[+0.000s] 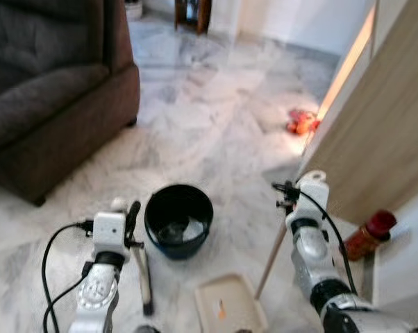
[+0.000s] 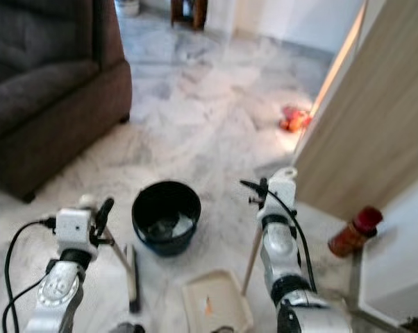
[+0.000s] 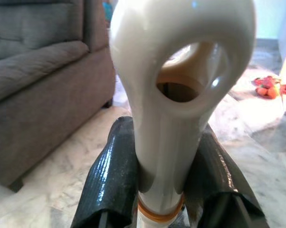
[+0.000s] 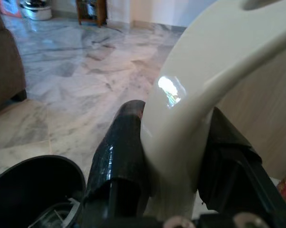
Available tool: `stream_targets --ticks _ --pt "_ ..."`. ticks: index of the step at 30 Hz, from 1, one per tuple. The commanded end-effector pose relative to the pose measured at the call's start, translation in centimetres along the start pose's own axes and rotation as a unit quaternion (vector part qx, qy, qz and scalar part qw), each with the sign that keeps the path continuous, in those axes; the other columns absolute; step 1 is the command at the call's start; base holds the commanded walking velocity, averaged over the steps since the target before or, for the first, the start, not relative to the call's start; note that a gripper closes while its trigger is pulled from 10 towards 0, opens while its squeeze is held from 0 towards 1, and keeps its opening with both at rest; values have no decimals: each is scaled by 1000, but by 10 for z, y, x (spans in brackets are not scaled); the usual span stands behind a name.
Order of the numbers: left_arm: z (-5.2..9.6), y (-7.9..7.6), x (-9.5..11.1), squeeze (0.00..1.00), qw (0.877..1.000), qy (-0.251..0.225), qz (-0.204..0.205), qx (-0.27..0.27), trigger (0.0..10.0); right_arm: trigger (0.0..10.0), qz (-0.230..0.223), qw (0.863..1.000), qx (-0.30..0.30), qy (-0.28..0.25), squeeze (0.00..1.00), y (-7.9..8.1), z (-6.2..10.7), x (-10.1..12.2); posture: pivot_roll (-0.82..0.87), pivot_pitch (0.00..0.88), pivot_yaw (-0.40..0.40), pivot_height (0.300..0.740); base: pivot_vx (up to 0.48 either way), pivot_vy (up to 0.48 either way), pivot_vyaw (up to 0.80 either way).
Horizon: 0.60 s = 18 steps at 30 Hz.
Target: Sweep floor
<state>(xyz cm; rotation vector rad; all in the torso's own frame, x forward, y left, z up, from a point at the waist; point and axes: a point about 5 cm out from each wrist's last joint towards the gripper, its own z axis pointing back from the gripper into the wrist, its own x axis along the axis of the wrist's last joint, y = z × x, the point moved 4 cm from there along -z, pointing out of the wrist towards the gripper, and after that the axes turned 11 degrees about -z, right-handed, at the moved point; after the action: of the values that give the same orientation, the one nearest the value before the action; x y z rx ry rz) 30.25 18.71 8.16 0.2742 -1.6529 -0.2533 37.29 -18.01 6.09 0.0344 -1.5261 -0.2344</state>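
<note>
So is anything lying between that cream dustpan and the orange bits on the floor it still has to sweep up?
The black bucket stands just beyond the dustpan, slightly toward the robot's left. The orange bits lie farther off beside the wooden door. On the straight line between them, bare marble floor shows and nothing visible blocks it.

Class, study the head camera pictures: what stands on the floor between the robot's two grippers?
A black bucket stands on the marble floor between the left gripper and the right gripper, as the left eye view shows.

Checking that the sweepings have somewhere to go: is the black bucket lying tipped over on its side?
No, the black bucket stands upright on the marble floor, its round mouth facing up.
</note>
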Motion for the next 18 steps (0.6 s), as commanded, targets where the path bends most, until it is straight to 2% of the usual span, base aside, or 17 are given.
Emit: stream_targets --ticks 1,18 --pt "1 -1 1 0 1000 -3 -6 -3 10000 10000 -2 1000 -5 1 0 -4 2 -3 52 62 -80 740 -292 0 0" --pt "0 -2 1 0 1000 -4 -5 -5 10000 10000 -1 1000 -7 1 0 -7 3 -3 48 61 -79 740 -294 0 0"
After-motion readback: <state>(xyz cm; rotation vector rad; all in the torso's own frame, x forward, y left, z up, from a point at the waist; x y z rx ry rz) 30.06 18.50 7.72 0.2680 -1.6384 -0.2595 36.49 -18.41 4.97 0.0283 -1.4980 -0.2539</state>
